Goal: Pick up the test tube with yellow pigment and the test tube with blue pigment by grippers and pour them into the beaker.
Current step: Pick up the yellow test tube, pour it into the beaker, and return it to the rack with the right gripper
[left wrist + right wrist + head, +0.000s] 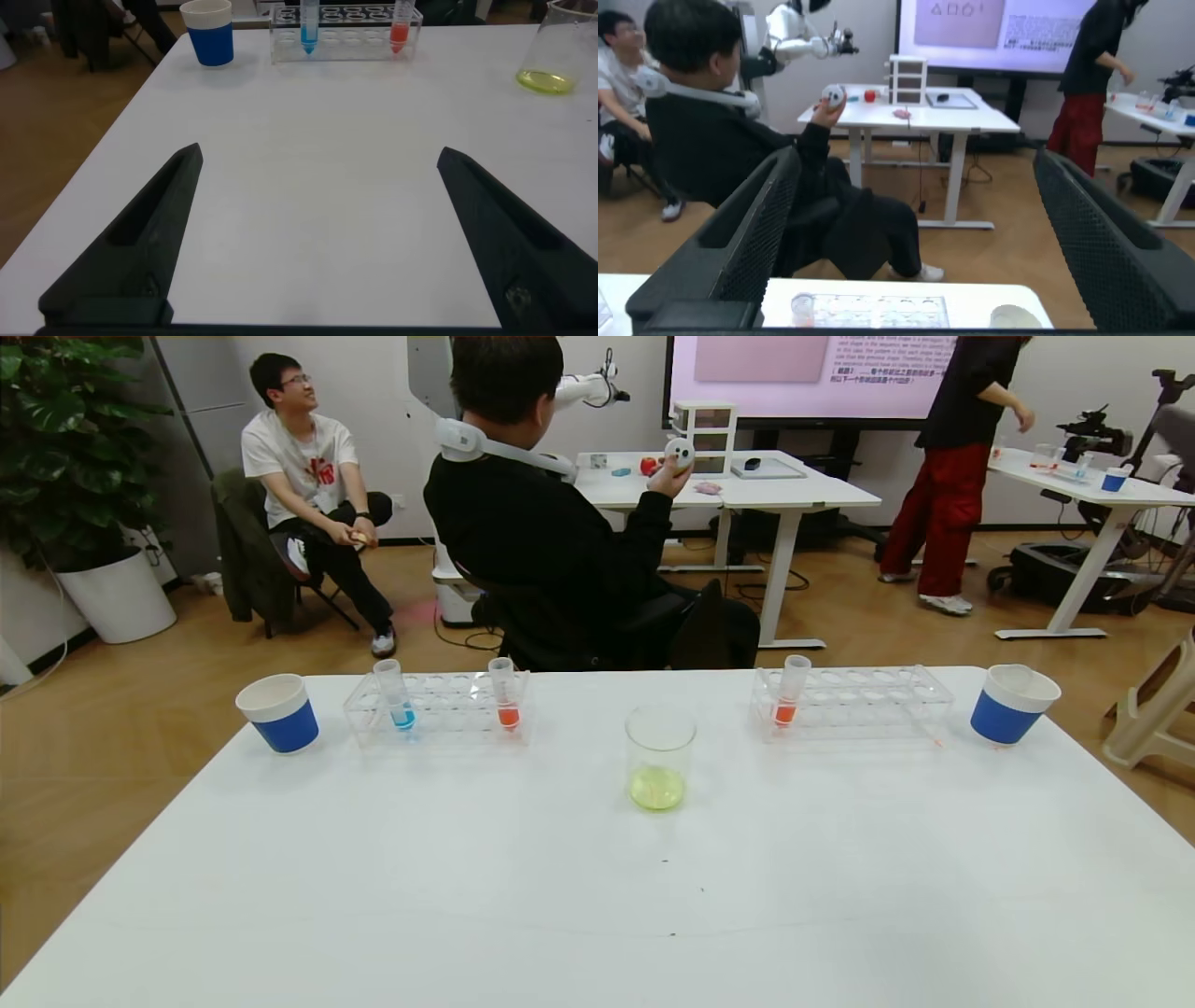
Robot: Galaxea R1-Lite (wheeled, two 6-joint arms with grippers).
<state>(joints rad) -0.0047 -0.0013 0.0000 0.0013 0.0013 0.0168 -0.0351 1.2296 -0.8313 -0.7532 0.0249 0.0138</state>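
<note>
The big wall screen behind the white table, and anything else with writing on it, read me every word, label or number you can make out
Wall screen: lines of dark text on a pale pink slide, too small and blurred to read.
White T-shirt of the seated man: a red print, not readable.
White-and-blue paper cups: no print visible.
Clear glass beaker holding yellow-green liquid: no graduations readable.
Clear plastic tube racks: no labels visible.

right gripper [910, 233]: spread wide | clear rack [868, 310] below | seated man [738, 140] beyond
</note>
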